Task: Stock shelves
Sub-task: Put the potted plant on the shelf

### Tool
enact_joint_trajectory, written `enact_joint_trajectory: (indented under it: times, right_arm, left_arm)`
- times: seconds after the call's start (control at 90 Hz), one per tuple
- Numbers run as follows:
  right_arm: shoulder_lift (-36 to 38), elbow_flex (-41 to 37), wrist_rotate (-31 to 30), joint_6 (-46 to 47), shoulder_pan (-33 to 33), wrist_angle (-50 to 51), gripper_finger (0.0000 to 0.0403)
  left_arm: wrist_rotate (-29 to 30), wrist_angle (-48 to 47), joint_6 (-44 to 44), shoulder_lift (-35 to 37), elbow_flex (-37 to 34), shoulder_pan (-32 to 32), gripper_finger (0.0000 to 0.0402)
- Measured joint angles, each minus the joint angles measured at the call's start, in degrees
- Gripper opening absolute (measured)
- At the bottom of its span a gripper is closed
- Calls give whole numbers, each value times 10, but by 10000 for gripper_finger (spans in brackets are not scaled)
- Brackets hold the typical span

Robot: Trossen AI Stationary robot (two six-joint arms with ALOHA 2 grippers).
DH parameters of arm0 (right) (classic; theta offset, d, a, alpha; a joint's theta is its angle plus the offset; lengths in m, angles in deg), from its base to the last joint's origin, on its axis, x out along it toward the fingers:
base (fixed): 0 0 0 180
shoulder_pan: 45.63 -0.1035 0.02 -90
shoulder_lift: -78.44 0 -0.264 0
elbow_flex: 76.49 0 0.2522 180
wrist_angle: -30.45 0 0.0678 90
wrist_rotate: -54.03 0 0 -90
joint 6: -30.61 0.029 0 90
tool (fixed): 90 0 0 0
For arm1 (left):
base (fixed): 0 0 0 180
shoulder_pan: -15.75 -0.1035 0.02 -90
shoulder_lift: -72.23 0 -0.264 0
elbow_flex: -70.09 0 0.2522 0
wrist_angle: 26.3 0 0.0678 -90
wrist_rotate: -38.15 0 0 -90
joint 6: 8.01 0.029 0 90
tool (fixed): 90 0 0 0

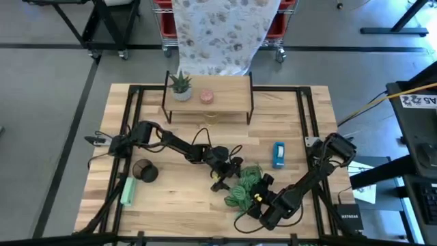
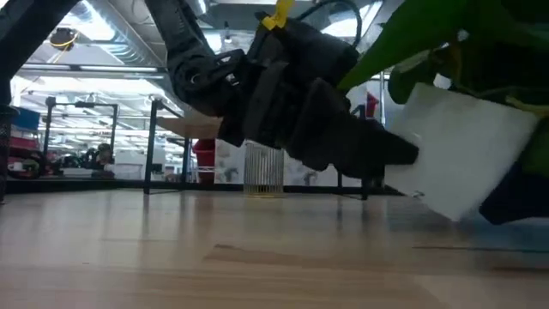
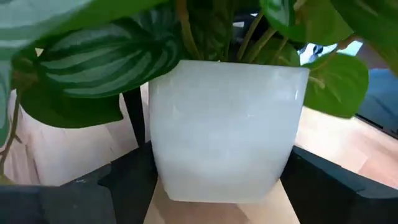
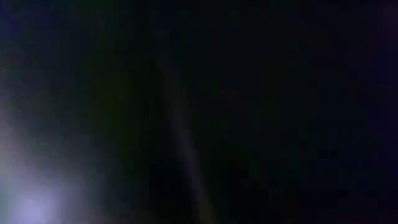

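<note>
A leafy plant (image 1: pixel 246 184) with striped green leaves stands in a white square pot (image 3: pixel 227 124) near the table's front centre. My left gripper (image 1: pixel 229 174) reaches it from the table's left and is shut on the pot. My right gripper (image 1: pixel 265 208) lies low at the plant's near right side, and its wrist view is dark. The shelves (image 1: pixel 208 96) stand at the table's far centre on thin black legs. A small succulent (image 1: pixel 181 85) and a pink item (image 1: pixel 207 96) rest on their plank top. My left gripper pinches the white pot between its two fingers, one finger (image 3: pixel 127 180) on each of two opposite side walls (image 3: pixel 163 155), low on the pot. The fingers come roughly level from the table's left. In the low view the pot (image 2: pixel 467 154) is tilted, its lower corner just above the tabletop.
A blue box (image 1: pixel 278 154) lies right of centre. A dark round cup (image 1: pixel 145 171) and a green packet (image 1: pixel 128 191) sit at the near left. A black box (image 1: pixel 348 219) lies at the near right corner. Black rails (image 1: pixel 133 109) frame the tabletop.
</note>
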Motion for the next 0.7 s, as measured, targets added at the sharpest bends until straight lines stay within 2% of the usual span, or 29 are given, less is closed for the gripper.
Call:
enact_joint_trajectory:
  times: [0.056, 0.422, 0.7]
  right_arm:
    - [0, 0, -1, 0, 0, 0, 266]
    - [0, 0, 13, 9, 1, 3, 265]
    - [0, 0, 27, 97, -19, 59, 265]
  left_arm:
    - [-3, 0, -2, 0, 0, 0, 263]
    - [-18, -5, -49, 0, 0, -7, 263]
    - [-23, 13, -85, 9, -21, -27, 263]
